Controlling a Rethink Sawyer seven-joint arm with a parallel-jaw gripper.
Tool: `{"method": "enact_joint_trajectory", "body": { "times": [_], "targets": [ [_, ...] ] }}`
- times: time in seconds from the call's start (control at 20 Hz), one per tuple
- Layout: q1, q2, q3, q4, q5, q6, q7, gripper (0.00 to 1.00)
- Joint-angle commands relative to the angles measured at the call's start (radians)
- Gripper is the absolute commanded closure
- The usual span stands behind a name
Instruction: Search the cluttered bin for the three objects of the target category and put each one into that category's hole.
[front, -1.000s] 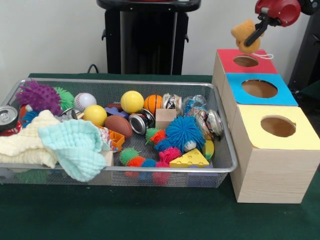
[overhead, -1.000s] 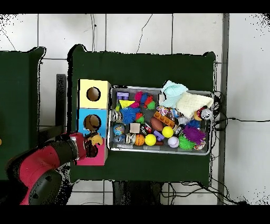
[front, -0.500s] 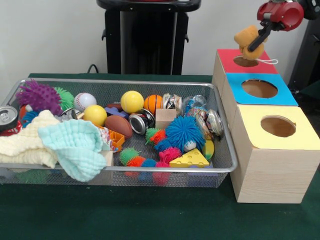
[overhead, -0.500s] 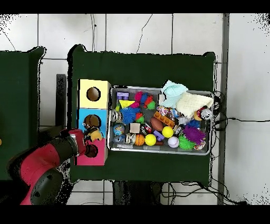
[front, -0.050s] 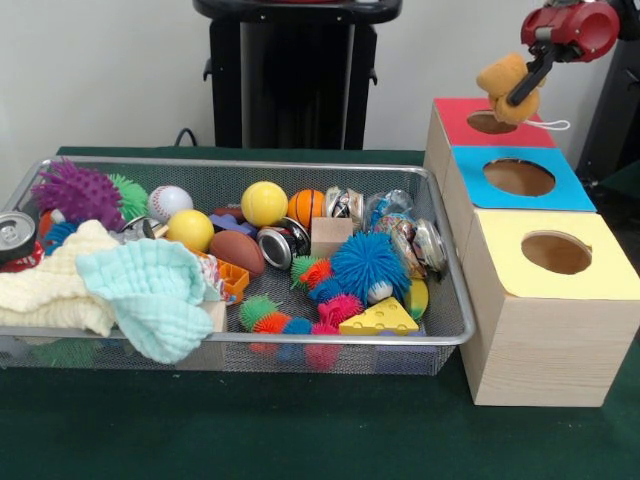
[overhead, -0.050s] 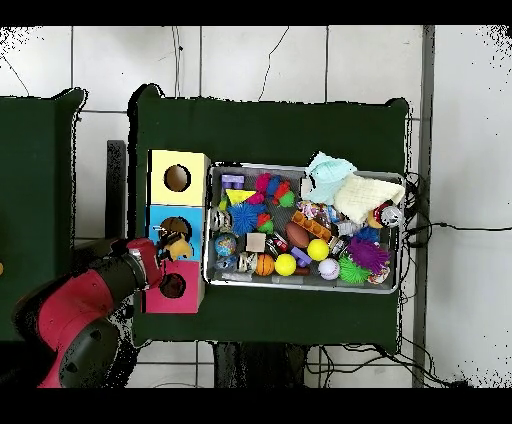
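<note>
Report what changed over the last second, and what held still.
The gripper, shut on the tan plush toy, carried it sideways above the boxes; overhead it now sits above the blue box. Nothing was released. The bin contents and all three boxes stayed put.

No writing, label, brand, number or sign can be read anywhere, neither on the bin's clutter nor on the coloured boxes.

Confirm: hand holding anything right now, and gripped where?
Yes: the hand holds a small tan plush toy pinched around its middle, above the blue box, near the red one.
</note>
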Motion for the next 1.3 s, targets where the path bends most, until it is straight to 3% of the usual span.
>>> {"method": "enact_joint_trajectory", "body": {
  "times": [0.05, 0.25, 0.35, 0.8, 1.3],
  "targets": [
    [-0.023, 0.056, 0.13, -0.05, -0.015, 0.025, 0.188, 1.0],
    [-0.043, -0.029, 0.173, -0.018, -0.105, 0.022, -0.008, 1.0],
    [-0.047, -0.061, 0.19, -0.002, -0.135, 0.018, -0.055, 1.0],
    [-0.037, -0.079, 0.194, 0.0, -0.238, 0.003, -0.047, 1.0],
    [-0.024, -0.038, 0.182, -0.029, -0.341, -0.041, -0.011, 1.0]
  ]
}}
